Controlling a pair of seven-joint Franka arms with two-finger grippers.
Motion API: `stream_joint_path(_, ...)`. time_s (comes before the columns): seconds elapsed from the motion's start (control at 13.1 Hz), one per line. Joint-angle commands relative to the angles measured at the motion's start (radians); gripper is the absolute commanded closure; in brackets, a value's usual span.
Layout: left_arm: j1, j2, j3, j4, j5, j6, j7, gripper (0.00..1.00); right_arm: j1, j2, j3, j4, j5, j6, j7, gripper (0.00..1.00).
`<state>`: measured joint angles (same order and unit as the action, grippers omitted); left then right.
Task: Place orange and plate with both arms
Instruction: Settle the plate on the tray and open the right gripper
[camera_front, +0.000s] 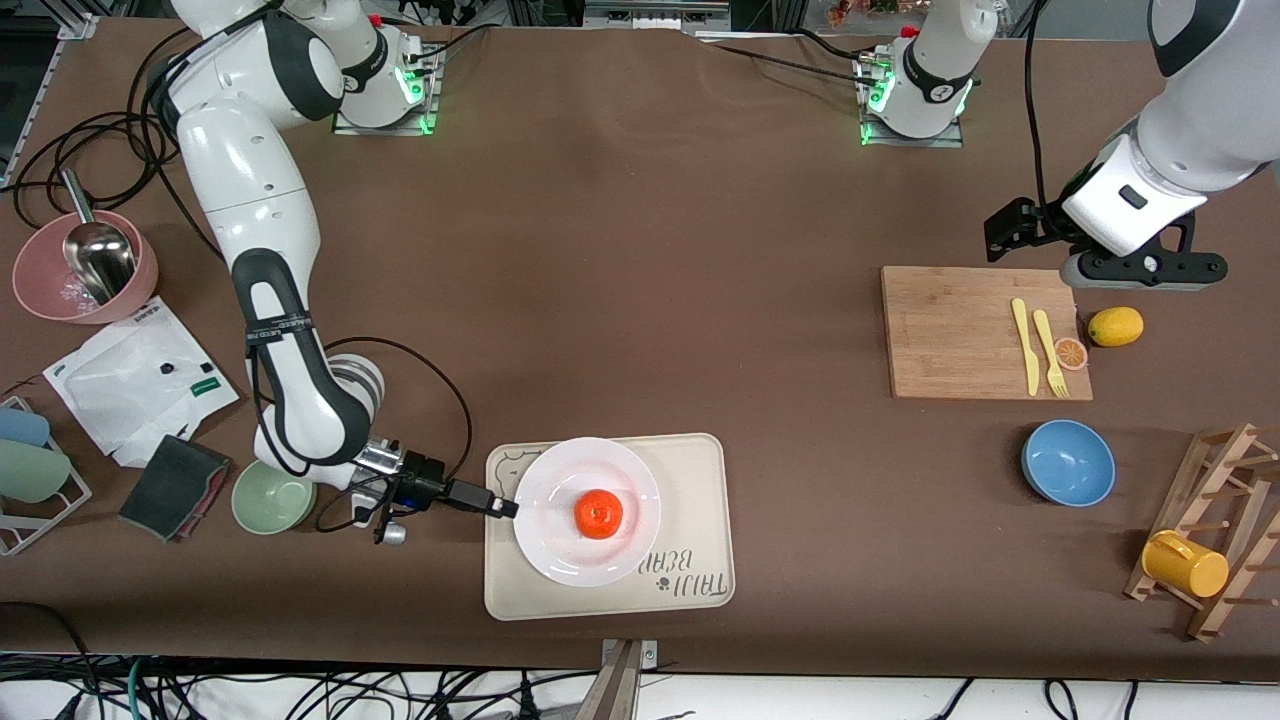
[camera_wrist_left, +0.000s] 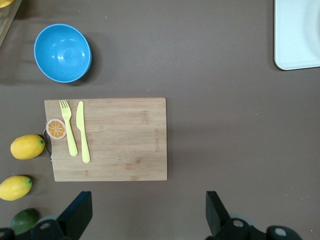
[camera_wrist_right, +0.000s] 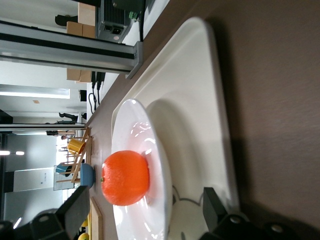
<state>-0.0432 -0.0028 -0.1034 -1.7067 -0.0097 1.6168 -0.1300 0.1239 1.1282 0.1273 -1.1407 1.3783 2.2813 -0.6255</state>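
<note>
My tabletop (camera_front: 640, 300) wears a matt brown cloth. The plate (camera_front: 560, 480) looks glossy white, perhaps ceramic, on a smooth matt cream tray (camera_front: 700, 480). The orange (camera_front: 598, 514) has a shiny, finely dimpled skin. The cutting board (camera_front: 950, 330) shows pale grained wood; the blue bowl (camera_front: 1068, 462) looks smooth.

bright orange (camera_front: 598, 514) on a glossy white plate (camera_front: 550, 480), cream bear-print tray (camera_front: 700, 480), brown tabletop (camera_front: 640, 250), blue bowl (camera_front: 1068, 462).
</note>
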Motion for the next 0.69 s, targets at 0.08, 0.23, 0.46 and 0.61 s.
stream_joint_path(0.08,-0.001,0.015,0.001,0.033,0.019,-0.023,0.006,0.0,-0.004,-0.059,-0.012,-0.074,-0.013,-0.011,-0.013,0.0)
stream_joint_path(0.23,-0.003,0.015,0.001,0.033,0.019,-0.023,0.006,0.0,-0.01,-0.112,-0.018,-0.134,-0.013,-0.035,-0.01,0.0)
stream_joint_path(0.46,-0.004,0.015,0.001,0.033,0.019,-0.023,0.006,0.0,-0.009,-0.22,-0.078,-0.261,-0.05,-0.083,-0.01,0.0)
stream_joint_path(0.61,-0.004,0.015,0.001,0.033,0.019,-0.023,0.006,0.0,-0.009,-0.292,-0.095,-0.345,-0.109,-0.089,0.007,0.0)
